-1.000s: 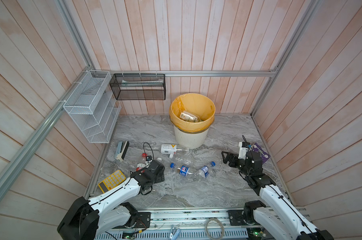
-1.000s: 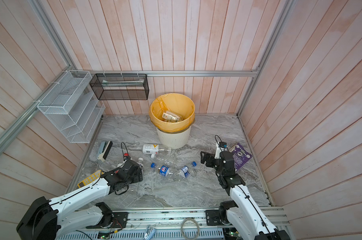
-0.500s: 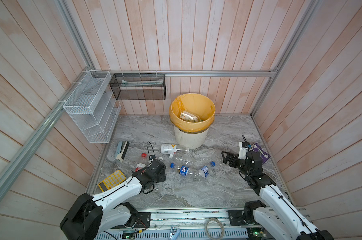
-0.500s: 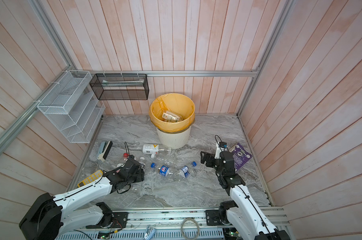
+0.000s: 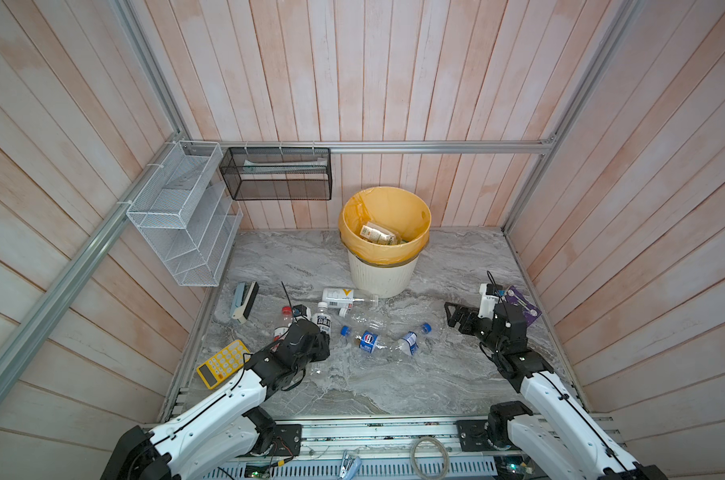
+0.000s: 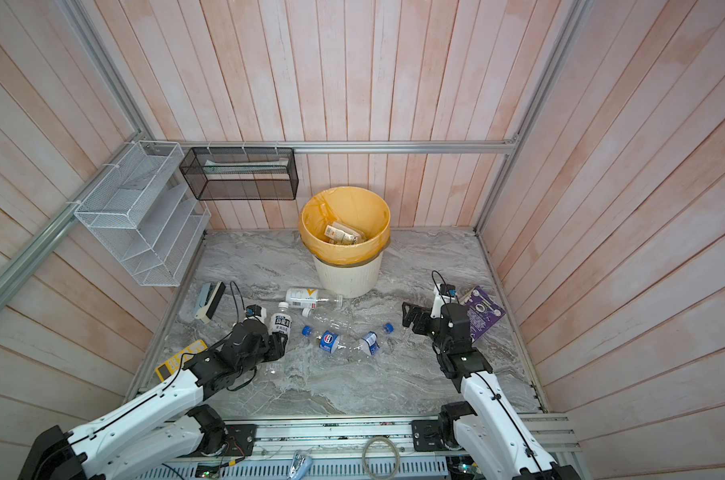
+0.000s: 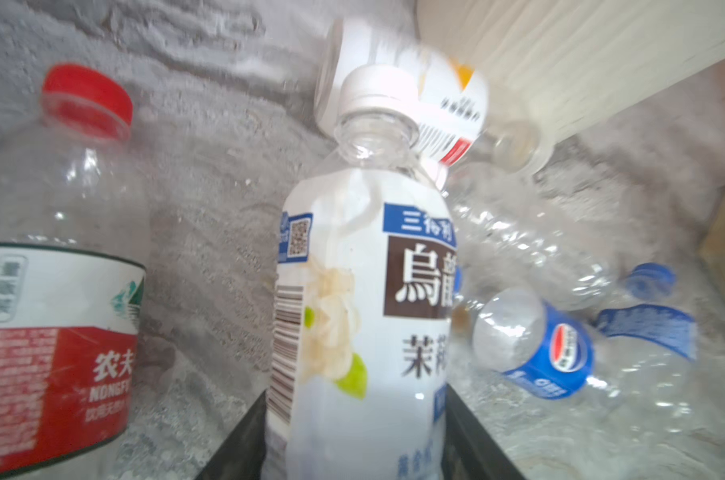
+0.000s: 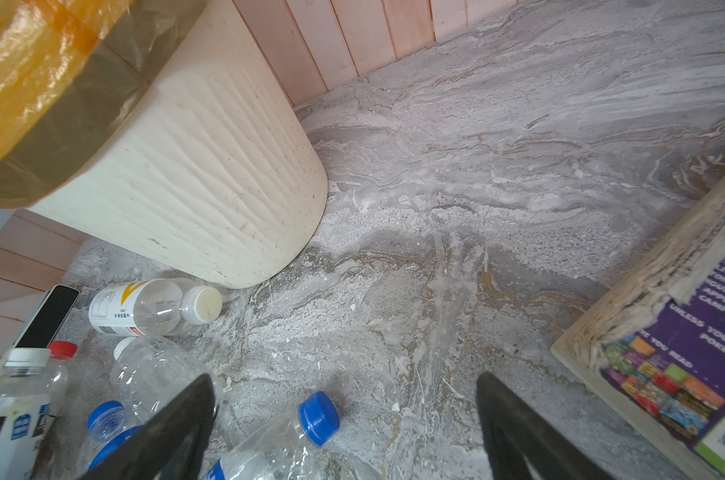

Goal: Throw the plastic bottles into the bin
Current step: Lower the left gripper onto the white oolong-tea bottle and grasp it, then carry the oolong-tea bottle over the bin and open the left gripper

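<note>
My left pincer (image 7: 354, 409) pinches the upright white-labelled tea bottle (image 5: 323, 323) on the counter (image 5: 394, 382), well short of the bin (image 5: 379, 276). My right pincer (image 8: 344, 380) hangs spread and empty. The bin holds little, and five more bottles (image 5: 367, 340) lie about, so I judge most of the job is left.
</note>
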You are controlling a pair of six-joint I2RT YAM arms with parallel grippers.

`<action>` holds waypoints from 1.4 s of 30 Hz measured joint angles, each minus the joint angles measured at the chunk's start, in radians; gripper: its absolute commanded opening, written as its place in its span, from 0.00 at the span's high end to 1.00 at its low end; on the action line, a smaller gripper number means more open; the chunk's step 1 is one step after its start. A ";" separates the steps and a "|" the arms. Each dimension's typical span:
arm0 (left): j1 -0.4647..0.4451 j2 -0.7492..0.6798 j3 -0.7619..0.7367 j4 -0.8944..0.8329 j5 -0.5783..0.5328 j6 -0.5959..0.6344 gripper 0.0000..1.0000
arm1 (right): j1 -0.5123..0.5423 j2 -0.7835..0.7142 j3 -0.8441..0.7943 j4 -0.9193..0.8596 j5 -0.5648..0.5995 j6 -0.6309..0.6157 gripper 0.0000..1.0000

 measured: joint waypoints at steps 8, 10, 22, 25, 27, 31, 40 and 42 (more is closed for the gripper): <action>-0.002 -0.245 0.093 0.038 -0.035 0.153 0.44 | 0.000 -0.001 0.000 0.000 0.010 -0.001 0.02; -0.002 -0.238 0.162 0.085 -0.046 0.217 0.44 | 0.000 -0.001 0.000 0.000 0.013 -0.001 0.02; 0.009 0.349 0.706 0.357 0.089 0.453 0.34 | 0.000 -0.022 0.009 -0.017 0.022 -0.004 0.02; 0.019 0.604 1.005 0.301 0.132 0.452 0.24 | 0.000 -0.021 0.022 -0.023 0.022 -0.005 0.02; 0.029 0.744 1.179 0.257 0.143 0.442 0.13 | 0.000 -0.020 0.029 -0.024 0.021 -0.008 0.02; 0.058 0.904 1.409 0.121 0.158 0.405 0.00 | 0.000 -0.020 0.036 -0.028 0.020 -0.019 0.02; 0.018 0.723 1.221 0.090 0.073 0.430 0.00 | 0.000 -0.032 0.035 -0.043 0.021 -0.026 0.01; 0.011 0.645 1.151 0.106 0.044 0.439 0.00 | 0.000 -0.028 0.035 -0.043 0.021 -0.026 0.01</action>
